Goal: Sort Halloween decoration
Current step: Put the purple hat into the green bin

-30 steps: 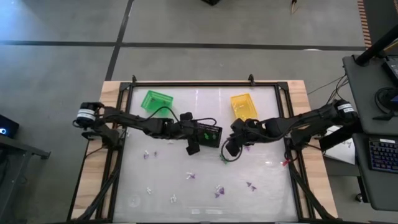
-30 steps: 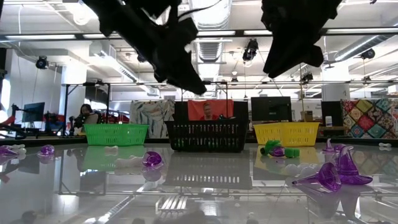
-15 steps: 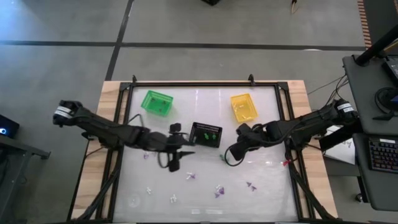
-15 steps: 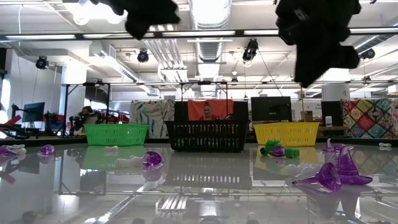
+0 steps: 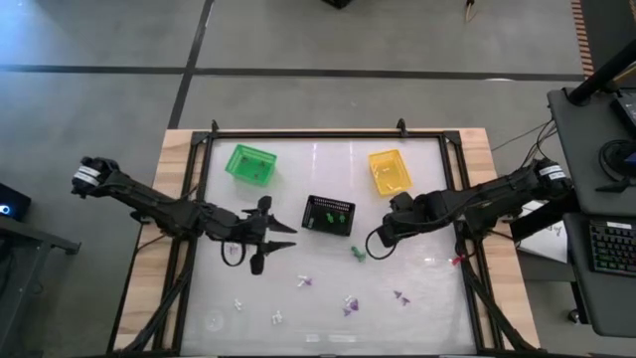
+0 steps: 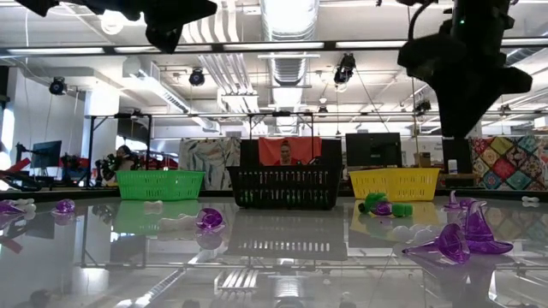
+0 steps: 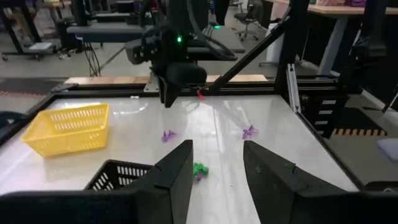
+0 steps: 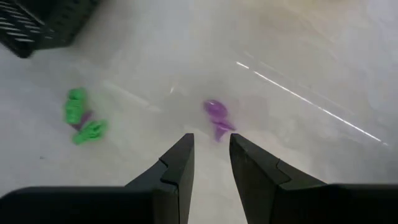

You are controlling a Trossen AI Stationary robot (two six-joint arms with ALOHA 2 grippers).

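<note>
High view: left gripper (image 5: 281,228) hovering left of the black basket (image 5: 329,215), fingers parted, empty; trinkets (image 5: 347,306) lying scattered across the table (image 5: 427,288).
Right wrist view: right gripper (image 8: 210,163) hanging narrowly parted, empty, above a purple trinket (image 8: 217,118); green trinket (image 8: 82,116) lying beside.

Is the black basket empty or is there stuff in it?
Not empty. From above, the black basket has a few small green trinkets lying inside it. How many there are is too small to tell.
</note>
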